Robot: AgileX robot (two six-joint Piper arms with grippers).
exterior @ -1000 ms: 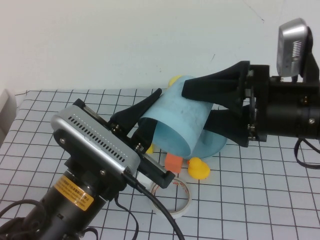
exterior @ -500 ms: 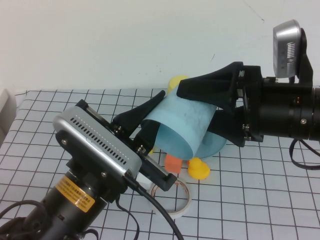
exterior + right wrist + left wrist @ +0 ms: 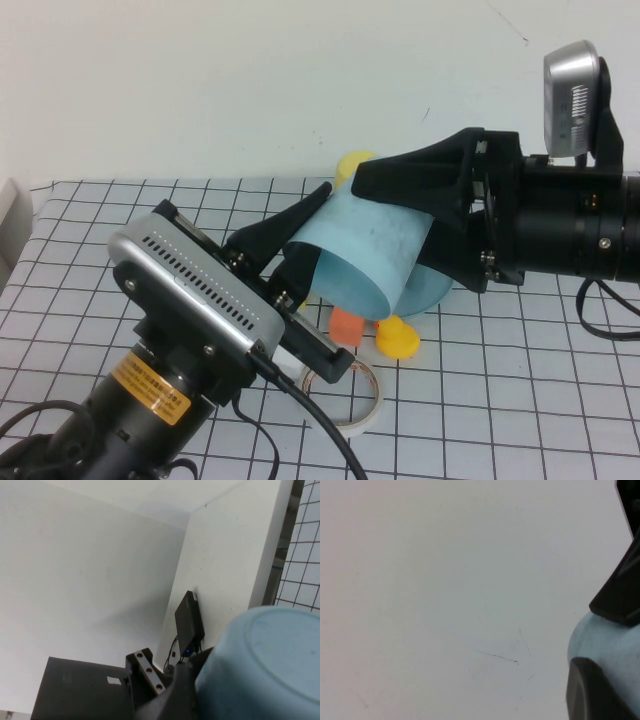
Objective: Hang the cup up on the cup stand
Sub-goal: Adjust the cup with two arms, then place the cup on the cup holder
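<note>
I see the left pincer (image 3: 300,255) clamped on the cup's (image 3: 365,250) rim, held mid-air. The right pincer (image 3: 400,215), at 3 o'clock, straddles its base, apparently spread.

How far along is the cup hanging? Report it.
Done: the cup is off the table, lying sideways in the air. In hand: the left tool pinches its rim, and the right tool straddles its base end, looking like a handover. Left: the cup is not yet on the stand beneath it.
</note>
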